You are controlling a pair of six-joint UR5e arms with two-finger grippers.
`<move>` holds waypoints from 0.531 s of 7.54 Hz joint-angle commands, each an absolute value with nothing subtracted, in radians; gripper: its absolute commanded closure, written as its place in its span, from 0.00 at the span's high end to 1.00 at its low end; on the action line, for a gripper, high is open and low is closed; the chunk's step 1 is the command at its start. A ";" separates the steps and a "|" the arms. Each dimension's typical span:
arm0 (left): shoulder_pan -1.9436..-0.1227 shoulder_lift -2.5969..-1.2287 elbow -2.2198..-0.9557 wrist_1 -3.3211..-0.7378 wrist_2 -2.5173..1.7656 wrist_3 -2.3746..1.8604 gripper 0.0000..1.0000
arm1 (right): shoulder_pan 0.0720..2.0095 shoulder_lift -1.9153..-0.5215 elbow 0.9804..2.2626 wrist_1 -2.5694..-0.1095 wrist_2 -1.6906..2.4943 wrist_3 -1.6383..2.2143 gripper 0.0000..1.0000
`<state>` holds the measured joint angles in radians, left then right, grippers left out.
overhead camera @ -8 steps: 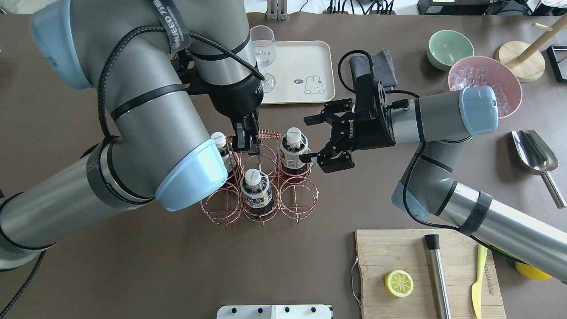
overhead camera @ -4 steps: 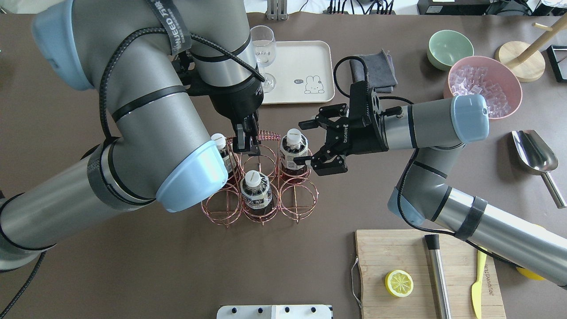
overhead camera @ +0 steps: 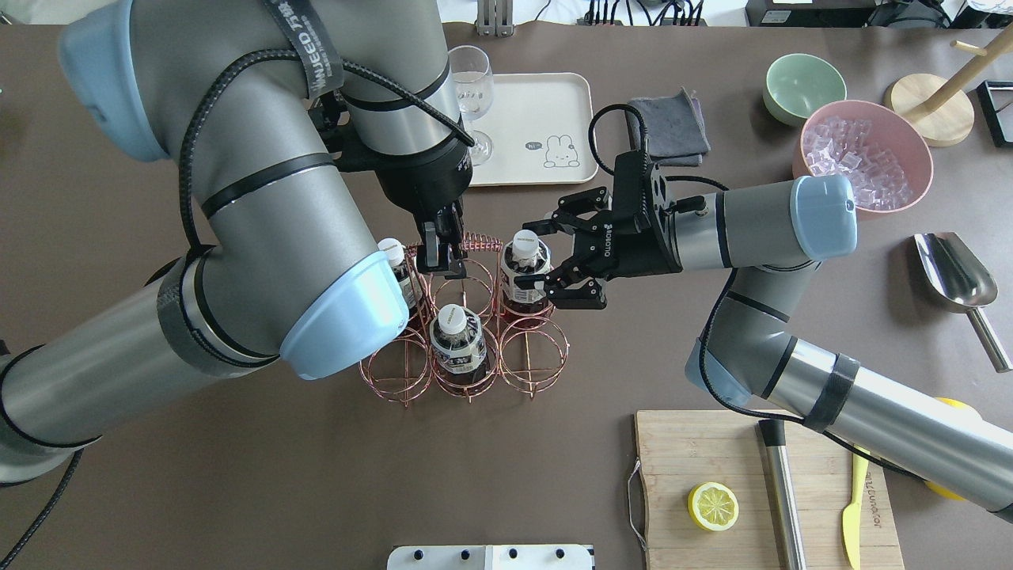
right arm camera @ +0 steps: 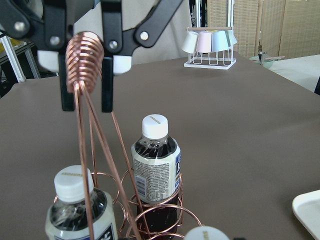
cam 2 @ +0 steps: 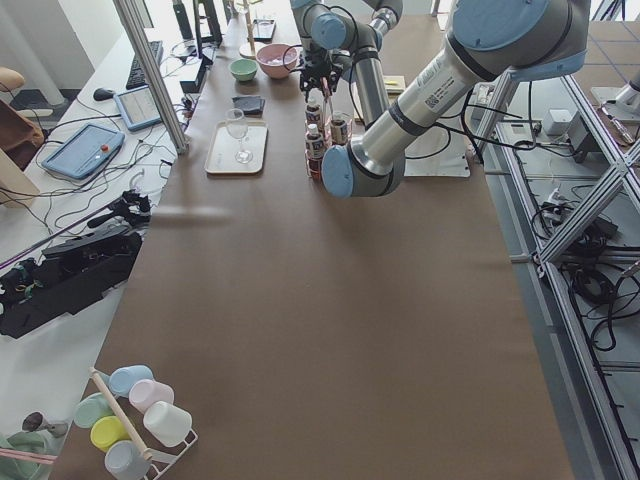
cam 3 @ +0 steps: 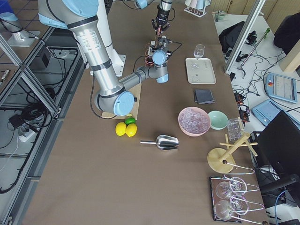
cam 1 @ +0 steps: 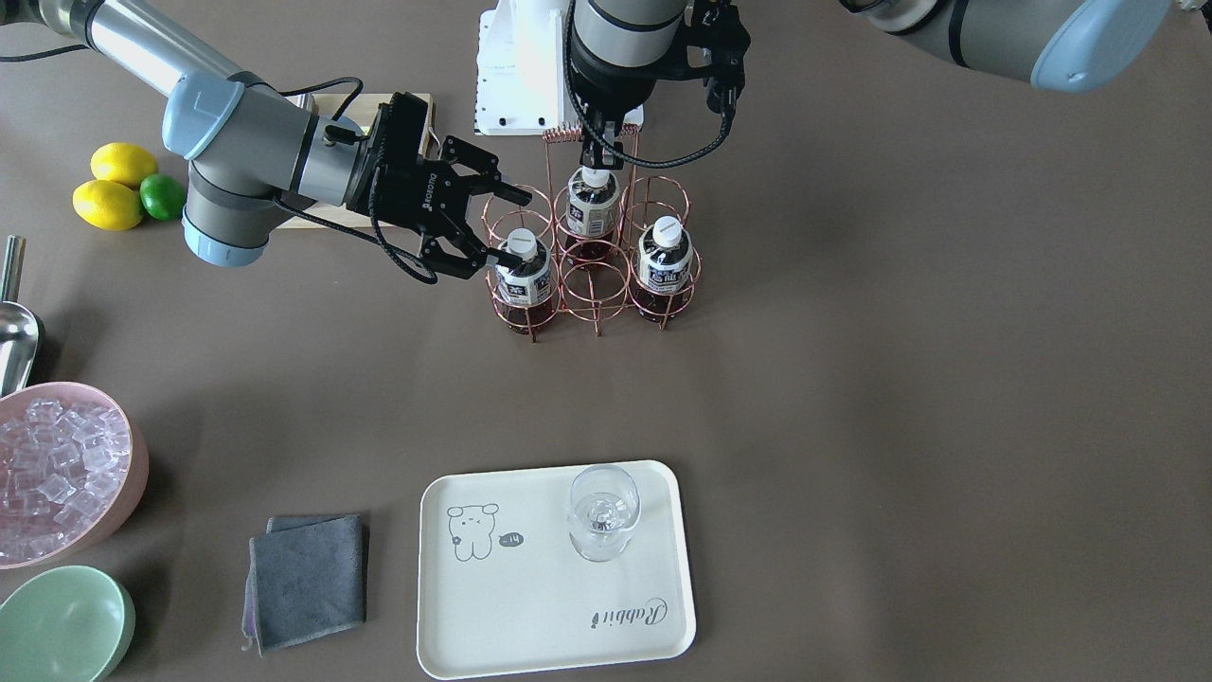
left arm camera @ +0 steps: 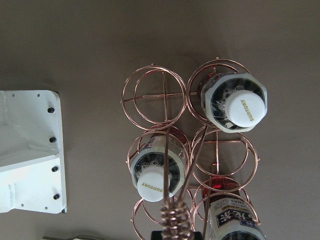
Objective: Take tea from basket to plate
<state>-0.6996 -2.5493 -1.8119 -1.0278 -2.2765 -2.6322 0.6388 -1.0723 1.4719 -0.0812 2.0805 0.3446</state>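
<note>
Copper wire basket [overhead camera: 497, 348] mid-table: six ring cells, three filled. Target tea [overhead camera: 525, 267] stands upright in the far corner cell on the robot's right, the corner nearest the plate [overhead camera: 554, 103]. Two others alike: near bottle [overhead camera: 457, 342] in the near middle cell, far bottle [overhead camera: 392, 249] in the far left cell, half hidden by the left arm.

Left gripper [overhead camera: 442, 261]: clenched on the coiled handle [right arm camera: 83, 56], fingers [right arm camera: 107, 80] pressed to either side of the coil. Judged to be pinning the basket down.

Right gripper [overhead camera: 524, 255]: spread wide, laid sideways, one finger either side of the tea's neck and shoulder. Grasping nothing. Whether a pad touches the bottle I cannot tell; the overhead angle is too steep for that.

Step in hand: the reach before the grasp. Nothing lifted. The plate carries only a glass [overhead camera: 470, 87], at its left end.

Next move, as I judge it: shut on the tea under the cap and draw straight up till the base clears the ring. Mind the handle wires alongside. Then carry across to the plate's bare right half, clear of the glass.

Writing: caps [left arm camera: 245, 108] read SUNTORY. Plate has "Rabbit" script [cam 1: 625, 614] and a small "hi" bubble by the rabbit drawing. Right gripper body marked ROBOTIQ. Label print too small to read.
</note>
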 commanded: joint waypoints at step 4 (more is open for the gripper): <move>-0.699 -2.549 -1.804 -1.028 -2.276 -2.631 0.00 | 0.637 -1.054 1.450 -0.083 2.072 0.353 0.10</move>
<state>-0.6995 -2.5481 -1.8084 -1.0278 -2.2756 -2.6308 0.6347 -1.0547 1.4510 -0.0829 2.0699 0.3461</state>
